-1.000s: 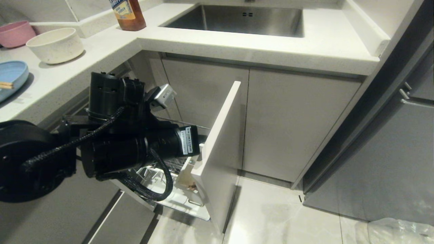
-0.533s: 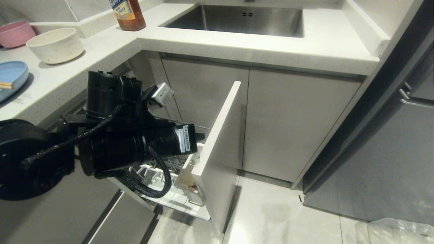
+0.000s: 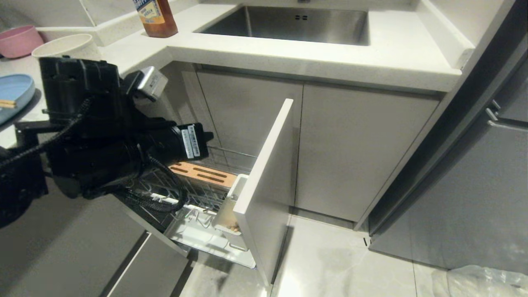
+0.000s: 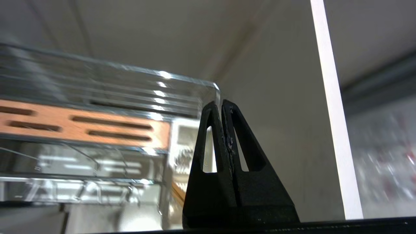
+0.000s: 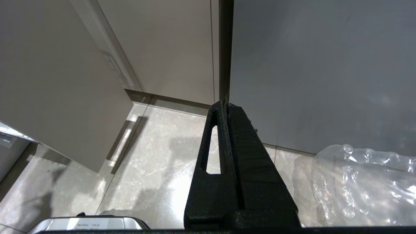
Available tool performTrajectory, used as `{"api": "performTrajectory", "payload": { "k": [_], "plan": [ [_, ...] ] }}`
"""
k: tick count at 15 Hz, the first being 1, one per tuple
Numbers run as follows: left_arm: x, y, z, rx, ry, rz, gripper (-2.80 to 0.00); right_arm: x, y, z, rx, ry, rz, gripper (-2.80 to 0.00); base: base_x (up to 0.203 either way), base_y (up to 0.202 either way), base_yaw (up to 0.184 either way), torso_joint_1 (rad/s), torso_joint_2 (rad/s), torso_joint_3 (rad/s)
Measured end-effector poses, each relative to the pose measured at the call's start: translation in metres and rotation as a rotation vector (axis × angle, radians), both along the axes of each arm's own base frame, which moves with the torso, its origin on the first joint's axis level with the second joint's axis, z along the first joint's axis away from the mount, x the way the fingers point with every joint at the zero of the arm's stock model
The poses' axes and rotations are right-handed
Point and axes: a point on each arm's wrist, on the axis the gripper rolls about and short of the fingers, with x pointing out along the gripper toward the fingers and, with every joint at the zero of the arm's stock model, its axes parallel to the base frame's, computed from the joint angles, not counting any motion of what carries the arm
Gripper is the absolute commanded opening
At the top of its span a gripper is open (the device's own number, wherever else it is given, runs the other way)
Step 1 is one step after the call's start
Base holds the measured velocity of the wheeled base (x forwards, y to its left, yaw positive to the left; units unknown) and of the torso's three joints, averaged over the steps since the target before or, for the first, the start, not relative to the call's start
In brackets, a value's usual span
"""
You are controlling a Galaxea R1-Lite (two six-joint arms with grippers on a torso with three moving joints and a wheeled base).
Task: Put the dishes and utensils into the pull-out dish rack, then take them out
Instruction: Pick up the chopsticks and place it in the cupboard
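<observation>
Head view: brown bottle (image 3: 156,17) and sink (image 3: 288,24) above the pulled-out dish rack (image 3: 198,194).
Dishes: blue plate (image 3: 14,93) with chopsticks (image 3: 7,104), cream bowl (image 3: 62,45) on counter.
Left gripper (image 4: 222,107): fingers pressed together, empty, level over rack.
Right gripper (image 5: 225,107): closed, above floor.

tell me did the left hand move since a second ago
Yes. The left hand and its arm went up and toward the left, away from the dish rack, uncovering its wooden strip and now overlapping the cream bowl.
</observation>
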Motion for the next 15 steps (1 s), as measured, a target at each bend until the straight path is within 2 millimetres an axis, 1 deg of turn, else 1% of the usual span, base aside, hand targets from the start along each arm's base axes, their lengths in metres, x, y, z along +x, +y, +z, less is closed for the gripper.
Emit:
{"api": "performTrajectory", "payload": {
  "k": [3,4,6,8,10,12,15],
  "plan": [
    [-0.009,-0.001,0.013,-0.007,-0.058,0.078,-2.80,0.000,0.000,0.000,0.000,0.000,0.000,-2.80,0.000,0.000,0.000,0.000,0.00,0.000],
    [-0.013,0.002,0.019,-0.011,-0.069,0.090,-2.80,0.000,0.000,0.000,0.000,0.000,0.000,-2.80,0.000,0.000,0.000,0.000,0.00,0.000],
    [-0.023,0.014,0.037,-0.029,-0.105,0.112,-2.80,0.000,0.000,0.000,0.000,0.000,0.000,-2.80,0.000,0.000,0.000,0.000,0.00,0.000],
    [-0.034,0.031,0.058,-0.023,-0.146,0.152,-2.80,0.000,0.000,0.000,0.000,0.000,0.000,-2.80,0.000,0.000,0.000,0.000,0.00,0.000],
    [-0.046,0.053,0.080,-0.033,-0.191,0.220,-2.80,0.000,0.000,0.000,0.000,0.000,0.000,-2.80,0.000,0.000,0.000,0.000,0.00,0.000],
    [-0.057,0.075,0.097,-0.047,-0.202,0.306,-2.80,0.000,0.000,0.000,0.000,0.000,0.000,-2.80,0.000,0.000,0.000,0.000,0.00,0.000],
    [-0.074,0.097,0.117,-0.092,-0.194,0.436,-2.80,0.000,0.000,0.000,0.000,0.000,0.000,-2.80,0.000,0.000,0.000,0.000,0.00,0.000]
  ]
}}
